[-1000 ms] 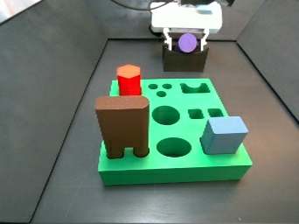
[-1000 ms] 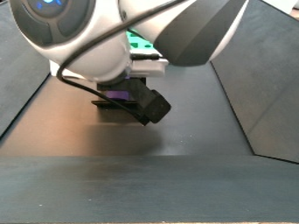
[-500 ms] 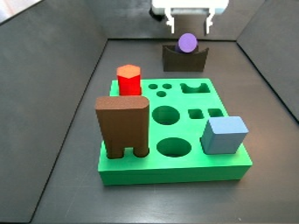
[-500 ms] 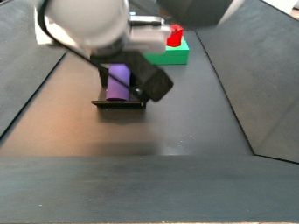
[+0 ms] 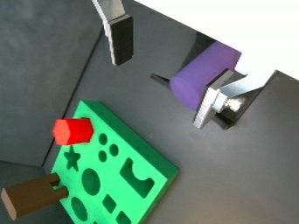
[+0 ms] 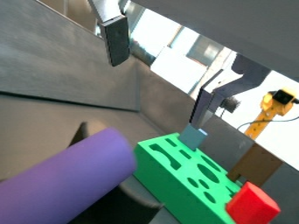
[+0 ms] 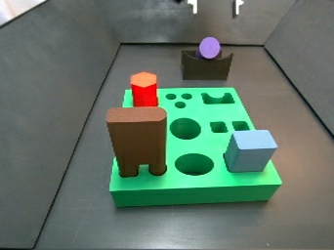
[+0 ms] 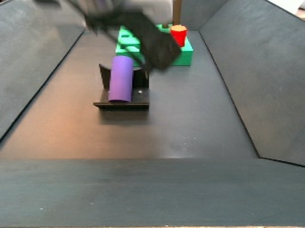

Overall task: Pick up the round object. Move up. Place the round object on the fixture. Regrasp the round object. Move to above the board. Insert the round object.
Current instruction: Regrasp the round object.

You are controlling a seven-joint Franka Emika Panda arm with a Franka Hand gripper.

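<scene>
The end effector (image 7: 216,7) is cut off at the upper edge of a side view, only its fingertips showing, spread apart and empty, high above the peg (image 7: 209,47). The peg lies in the fixture's (image 8: 120,103) notch. Wrist views show the peg (image 5: 205,73) below the fingers (image 5: 119,38), untouched; the board (image 6: 193,175) lies beyond.

The purple peg (image 8: 120,78) lay in the notch of the dark brown block (image 8: 123,104) (untouched), the open gripper (image 7: 216,8) above, green board (image 7: 196,186) nearby.
</scene>
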